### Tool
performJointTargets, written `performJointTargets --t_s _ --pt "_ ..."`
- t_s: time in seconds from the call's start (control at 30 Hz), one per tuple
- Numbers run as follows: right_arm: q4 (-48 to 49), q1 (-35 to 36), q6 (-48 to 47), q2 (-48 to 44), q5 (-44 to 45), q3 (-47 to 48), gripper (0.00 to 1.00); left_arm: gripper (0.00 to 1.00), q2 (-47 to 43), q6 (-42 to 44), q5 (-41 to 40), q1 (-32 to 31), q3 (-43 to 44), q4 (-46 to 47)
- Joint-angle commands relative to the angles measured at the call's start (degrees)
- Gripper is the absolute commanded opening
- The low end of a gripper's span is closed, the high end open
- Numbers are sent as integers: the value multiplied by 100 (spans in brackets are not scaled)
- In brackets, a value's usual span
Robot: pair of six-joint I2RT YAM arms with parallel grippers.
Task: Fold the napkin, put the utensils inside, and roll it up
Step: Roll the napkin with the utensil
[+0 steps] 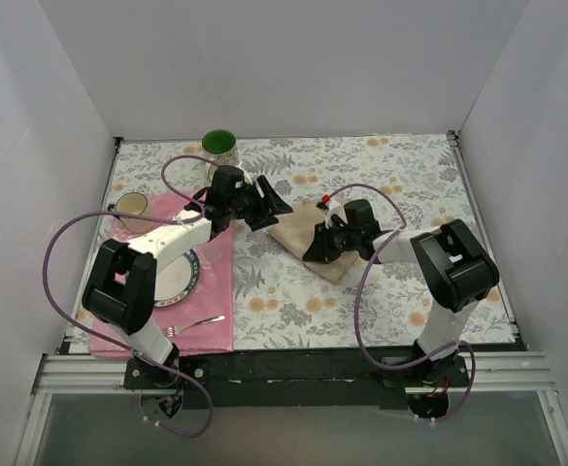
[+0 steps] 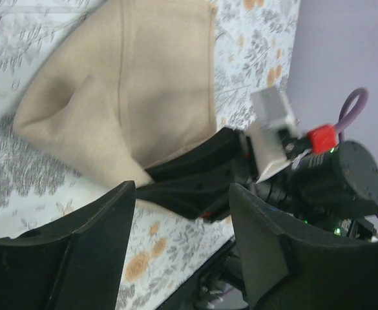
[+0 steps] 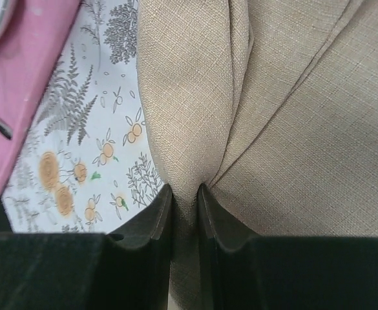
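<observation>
Pinching a raised crease of the napkin [image 3: 292, 129], the right gripper [image 3: 184, 194] has its jaws nearly together with cloth layers bunched between them, probably to carry that edge over for the fold. The left gripper [image 2: 182, 190] hangs spread near the napkin, holding nothing. The napkin lies mid-table on the tablecloth [image 1: 293, 311], just right of the pink placemat [image 1: 220, 282]. Its long axis looks diagonal, far-left to near-right. The fork [image 1: 194, 323] lies at the placemat's near edge.

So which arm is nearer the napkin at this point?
Right. The right arm has its jaws pinched shut on a fold of the napkin. The left arm holds its jaws open and empty, just off the napkin's far-left edge.
</observation>
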Motion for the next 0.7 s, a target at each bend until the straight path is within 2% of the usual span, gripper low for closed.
performJointTargets --t_s 0.0,0.1,0.13,0.37,0.47,0.67 --pt "-951 -354 156 772 -1596 -51 1 60 -167 -747 -7 -44 -503 -635" --pt "-1152 -556 209 1141 -2053 239 1 61 192 -1179 310 -219 -609 -415" --pt "-1232 -592 218 1221 -2115 388 1 66 281 -1215 311 -272 -548 -432" --pt "-1382 -803 341 1388 -2169 617 1 67 852 -1988 259 -474 -363 -318" --pt "-1461 -803 324 1362 -2072 688 1 65 1098 -2242 215 -474 -302 -318" --pt "-1592 -794 324 1231 -1747 732 1 55 1310 -2770 23 -518 -346 -107"
